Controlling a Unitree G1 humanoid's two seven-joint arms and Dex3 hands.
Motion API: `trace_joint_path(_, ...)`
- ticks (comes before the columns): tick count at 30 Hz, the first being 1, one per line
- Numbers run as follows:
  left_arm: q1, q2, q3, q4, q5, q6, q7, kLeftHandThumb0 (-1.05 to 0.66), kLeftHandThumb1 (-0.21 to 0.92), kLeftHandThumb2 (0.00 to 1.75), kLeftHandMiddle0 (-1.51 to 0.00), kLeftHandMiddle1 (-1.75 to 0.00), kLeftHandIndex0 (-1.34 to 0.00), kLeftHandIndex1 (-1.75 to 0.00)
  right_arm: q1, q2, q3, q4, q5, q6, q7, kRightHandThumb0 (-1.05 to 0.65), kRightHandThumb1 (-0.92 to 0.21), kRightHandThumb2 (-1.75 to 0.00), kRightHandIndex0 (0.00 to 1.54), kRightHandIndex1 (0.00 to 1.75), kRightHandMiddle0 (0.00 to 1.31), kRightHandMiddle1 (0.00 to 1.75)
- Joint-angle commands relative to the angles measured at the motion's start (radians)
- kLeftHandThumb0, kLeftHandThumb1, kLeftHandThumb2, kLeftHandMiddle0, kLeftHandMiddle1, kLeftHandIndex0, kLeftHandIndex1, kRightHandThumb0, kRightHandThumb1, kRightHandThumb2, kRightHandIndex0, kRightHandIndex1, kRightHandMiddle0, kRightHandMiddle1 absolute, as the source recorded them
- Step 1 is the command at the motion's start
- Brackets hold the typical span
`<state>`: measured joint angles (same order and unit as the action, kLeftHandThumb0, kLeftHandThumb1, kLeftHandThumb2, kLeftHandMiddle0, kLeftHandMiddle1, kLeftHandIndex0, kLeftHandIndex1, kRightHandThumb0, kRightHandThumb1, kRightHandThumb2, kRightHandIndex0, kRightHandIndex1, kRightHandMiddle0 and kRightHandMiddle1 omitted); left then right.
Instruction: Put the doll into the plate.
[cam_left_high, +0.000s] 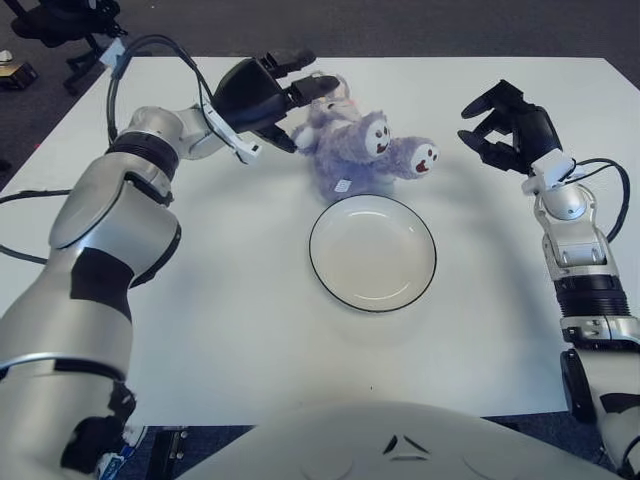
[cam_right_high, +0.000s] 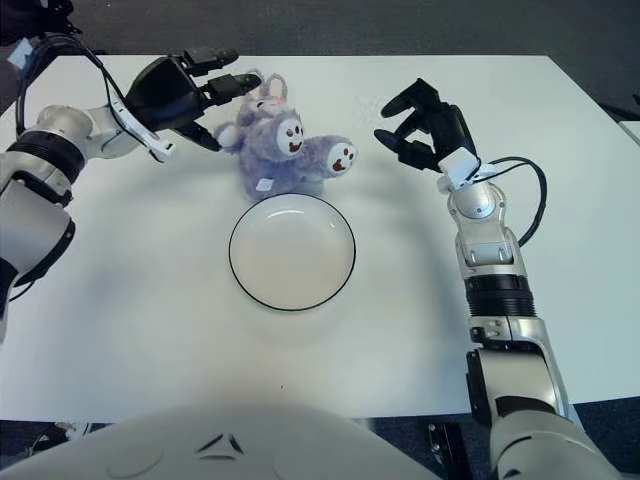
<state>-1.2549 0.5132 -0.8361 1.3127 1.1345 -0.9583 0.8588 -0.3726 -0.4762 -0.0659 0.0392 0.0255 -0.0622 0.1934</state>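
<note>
Doll (cam_left_high: 360, 150): purple plush, lying on table (cam_left_high: 200, 300) just behind empty plate (cam_left_high: 372, 252); likely light, soft, compressible, best grasped around torso. Left hand (cam_left_high: 262, 95) at its left side, fingers spread, holding nothing; right hand (cam_left_high: 505, 125) near, fingers loosely spread, empty.

Bright, even light, soft shadows, sharp
</note>
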Motion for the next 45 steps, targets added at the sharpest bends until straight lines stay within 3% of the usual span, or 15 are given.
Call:
trace_joint_path(1, -0.025, -0.012, -0.014, 0.005, -0.006, -0.009, -0.080, -0.74, 0.92, 0.10, -0.42, 0.00, -0.43, -0.04, 0.012, 0.005, -0.025, -0.115, 0.034, 0.143, 0.013, -0.01, -0.92, -0.22, 0.61, 1.35, 0.38, 1.32)
trace_joint_path(7, -0.024, -0.023, -0.020, -0.006, 0.000, 0.036, -0.149, -0.75, 0.92, 0.09, -0.40, 0.00, -0.42, -0.03, 0.014, 0.015, -0.035, -0.207, 0.045, 0.291, 0.016, -0.01, -0.92, -0.22, 0.61, 1.33, 0.38, 1.34)
trace_joint_path(13, -0.029, -0.045, -0.025, -0.015, 0.003, 0.087, -0.182, -0.72, 0.92, 0.05, -0.35, 0.00, -0.42, -0.02, 0.012, 0.020, -0.046, -0.243, 0.073, 0.367, 0.042, 0.00, -0.92, -0.22, 0.61, 1.31, 0.37, 1.36)
trace_joint_path(20, -0.033, -0.053, -0.032, -0.019, 0.004, 0.106, -0.189, -0.71, 0.92, 0.02, -0.33, 0.00, -0.42, -0.02, 0.011, 0.025, -0.054, -0.258, 0.077, 0.397, 0.056, 0.00, -0.92, -0.22, 0.61, 1.31, 0.37, 1.37)
trace_joint_path(27, -0.093, -0.091, -0.137, -0.014, 0.115, 0.199, -0.168, -0.68, 0.92, 0.01, -0.34, 0.00, -0.42, -0.01, 0.020, 0.026, -0.057, -0.296, 0.108, 0.443, 0.091, 0.00, -0.92, -0.22, 0.61, 1.31, 0.37, 1.38)
trace_joint_path(36, -0.103, -0.099, -0.176, -0.004, 0.130, 0.223, -0.142, -0.69, 0.92, 0.02, -0.33, 0.00, -0.42, -0.01, 0.026, 0.031, -0.058, -0.322, 0.109, 0.466, 0.096, 0.00, -0.92, -0.23, 0.60, 1.31, 0.37, 1.38)
trace_joint_path(39, -0.100, -0.127, -0.220, 0.006, 0.174, 0.292, -0.088, -0.69, 0.92, 0.02, -0.31, 0.00, -0.41, 0.00, 0.045, 0.030, -0.053, -0.377, 0.145, 0.503, 0.124, 0.00, -0.92, -0.23, 0.59, 1.33, 0.36, 1.38)
trace_joint_path(45, -0.095, -0.154, -0.249, 0.020, 0.193, 0.351, -0.045, -0.68, 0.92, 0.03, -0.30, 0.00, -0.39, 0.00, 0.051, 0.026, -0.053, -0.411, 0.168, 0.541, 0.150, 0.00, -0.92, -0.24, 0.58, 1.35, 0.36, 1.37)
